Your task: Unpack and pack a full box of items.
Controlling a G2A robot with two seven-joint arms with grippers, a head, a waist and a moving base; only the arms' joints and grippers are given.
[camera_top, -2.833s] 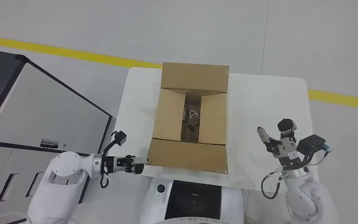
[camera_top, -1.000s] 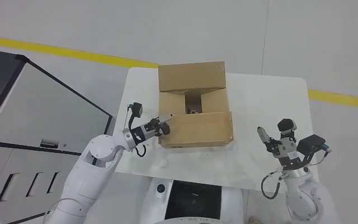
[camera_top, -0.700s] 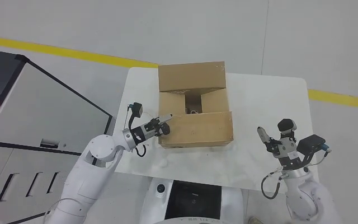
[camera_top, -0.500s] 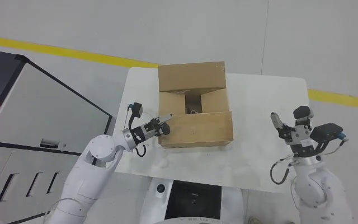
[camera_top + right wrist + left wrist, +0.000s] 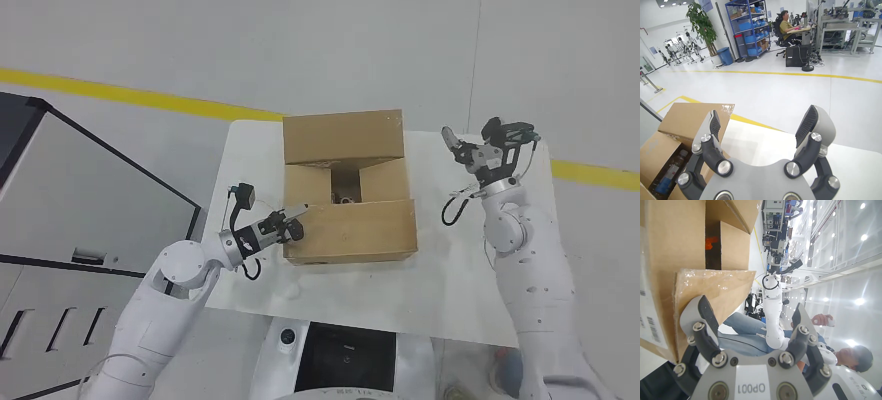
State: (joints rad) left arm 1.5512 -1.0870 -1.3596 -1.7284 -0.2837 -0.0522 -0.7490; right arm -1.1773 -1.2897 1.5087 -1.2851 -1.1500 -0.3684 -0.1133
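The left gripper [image 5: 751,306] is spread wide at a corner of the brown box [image 5: 345,138]. The right gripper [image 5: 763,115] is spread wide too, over the bench [image 5: 450,275] beside the box.

The box [image 5: 345,140] fills the middle of the white surface [image 5: 460,275]. Its flaps [image 5: 385,180] leave only a narrow dark slot [image 5: 345,184] at the centre as a way in, and a bottle [image 5: 671,169] lies in there. The near flap [image 5: 350,230] stands raised across the front, the left claw [image 5: 295,222] spread wide at its left corner. Right of the box the surface lies bare under the right claw [image 5: 468,145], fingers parted.
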